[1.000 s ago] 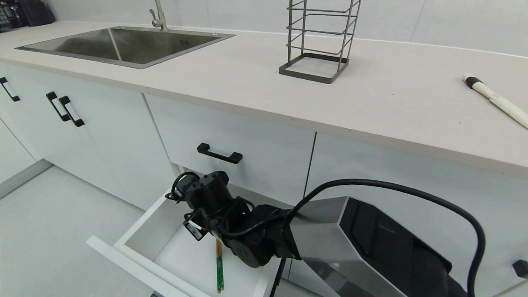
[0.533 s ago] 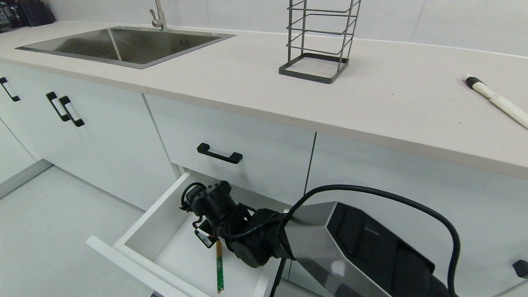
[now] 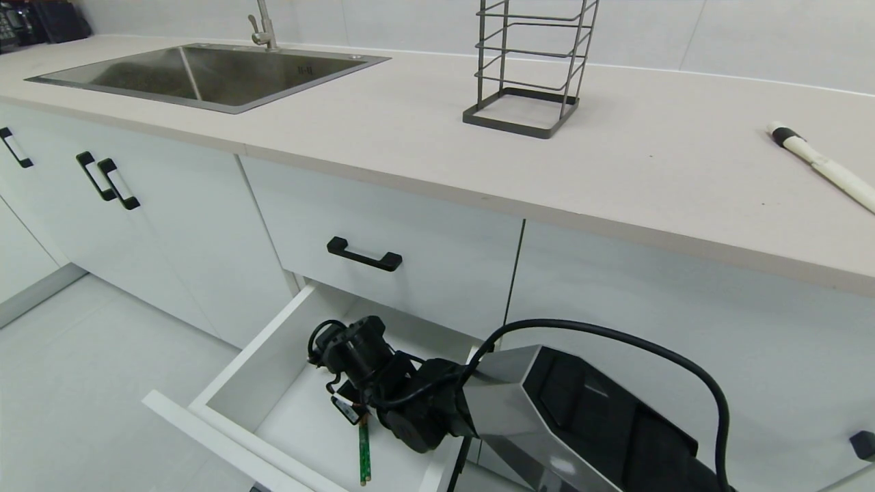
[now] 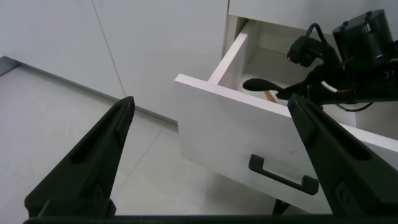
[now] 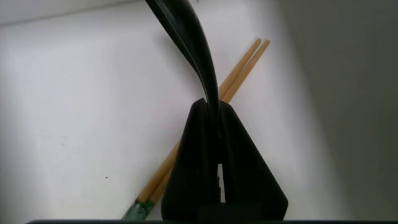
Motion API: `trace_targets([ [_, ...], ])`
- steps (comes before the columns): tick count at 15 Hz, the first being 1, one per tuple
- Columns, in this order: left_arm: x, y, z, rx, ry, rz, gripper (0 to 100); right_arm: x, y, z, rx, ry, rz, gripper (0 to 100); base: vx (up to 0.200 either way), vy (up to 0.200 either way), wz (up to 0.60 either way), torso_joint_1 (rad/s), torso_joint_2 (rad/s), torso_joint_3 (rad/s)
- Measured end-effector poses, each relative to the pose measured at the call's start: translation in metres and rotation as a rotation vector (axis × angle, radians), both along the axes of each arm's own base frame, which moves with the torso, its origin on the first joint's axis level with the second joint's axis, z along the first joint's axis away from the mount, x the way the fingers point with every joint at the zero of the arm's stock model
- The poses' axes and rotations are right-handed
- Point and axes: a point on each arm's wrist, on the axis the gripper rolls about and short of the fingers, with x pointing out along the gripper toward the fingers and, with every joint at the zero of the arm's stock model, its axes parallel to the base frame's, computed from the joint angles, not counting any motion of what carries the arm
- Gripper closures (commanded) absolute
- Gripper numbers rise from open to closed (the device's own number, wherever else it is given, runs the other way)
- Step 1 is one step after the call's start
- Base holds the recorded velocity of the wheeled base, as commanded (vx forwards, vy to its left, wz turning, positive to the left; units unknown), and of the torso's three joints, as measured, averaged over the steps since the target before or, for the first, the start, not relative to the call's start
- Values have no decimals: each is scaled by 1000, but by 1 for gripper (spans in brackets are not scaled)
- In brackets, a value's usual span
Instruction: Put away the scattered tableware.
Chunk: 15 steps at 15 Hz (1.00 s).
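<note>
The lower drawer (image 3: pixel 254 355) stands pulled out, and my right arm reaches down into it. In the right wrist view my right gripper (image 5: pixel 213 109) is shut on the handle of a black spoon (image 5: pixel 186 37), held just above the drawer floor. A pair of wooden chopsticks with green ends (image 5: pixel 239 71) lies on that floor beneath the spoon, also seen as chopsticks (image 3: pixel 364 451) from the head. My left gripper (image 4: pixel 210 102) hangs open outside the drawer front (image 4: pixel 217 121), nothing between its fingers. From there the spoon's bowl (image 4: pixel 255 84) shows inside the drawer.
On the counter stand a dark wire rack (image 3: pixel 530 68) and a white utensil with a black band (image 3: pixel 820 166) at the far right. A steel sink (image 3: pixel 205 72) is at the back left. A shut drawer with a black handle (image 3: pixel 364 254) sits above the pulled-out one.
My right arm has sunk lower and slightly rightward into the drawer, carrying the spoon closer to the chopsticks. The drawer and the things on the counter have not moved.
</note>
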Motion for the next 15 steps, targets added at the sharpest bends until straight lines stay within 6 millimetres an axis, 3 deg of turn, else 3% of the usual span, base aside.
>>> trace_targets([
  [7,0,0,0,0,0,1,0,0,-1,-11,-16,11,-1,100,0,0,0,0,0,0],
  [8,0,0,0,0,0,1,0,0,-1,-12,-17,12,0,0,0,0,0,0,0,0],
  [15,0,0,0,0,0,1,0,-7,3,-10,-17,5,6,0,0,0,0,0,0,0],
])
